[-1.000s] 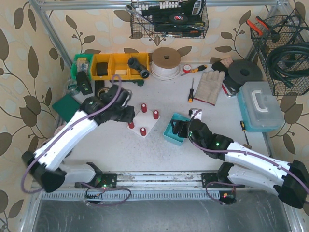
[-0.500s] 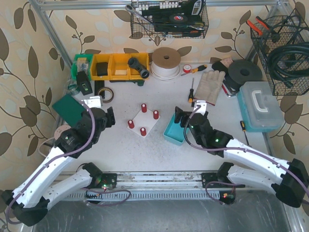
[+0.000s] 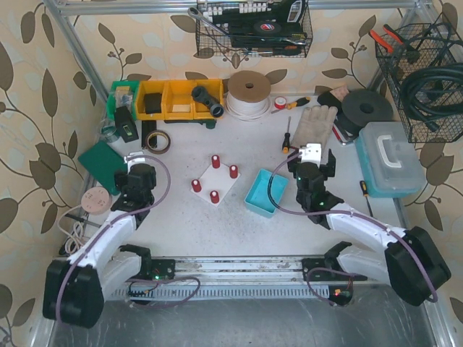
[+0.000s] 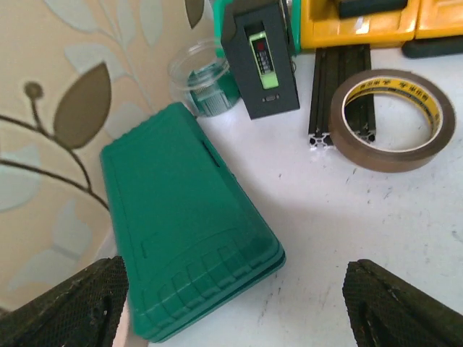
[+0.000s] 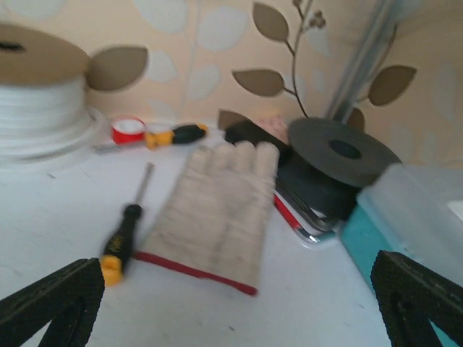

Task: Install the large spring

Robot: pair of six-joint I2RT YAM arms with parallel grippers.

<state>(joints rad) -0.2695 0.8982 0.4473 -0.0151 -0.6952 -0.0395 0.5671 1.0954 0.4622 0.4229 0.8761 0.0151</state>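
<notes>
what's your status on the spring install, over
Left gripper open, empty. Right gripper open, empty. White plate with red posts bare, no spring visible. Teal tray beside plate.

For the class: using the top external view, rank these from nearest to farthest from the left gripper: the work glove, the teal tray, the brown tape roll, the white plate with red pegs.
1. Brown tape roll, just beyond the left gripper, slightly right.
2. White plate with red pegs, to its right, mid-table.
3. Teal tray, farther right.
4. Work glove, far right, towards the back.
</notes>
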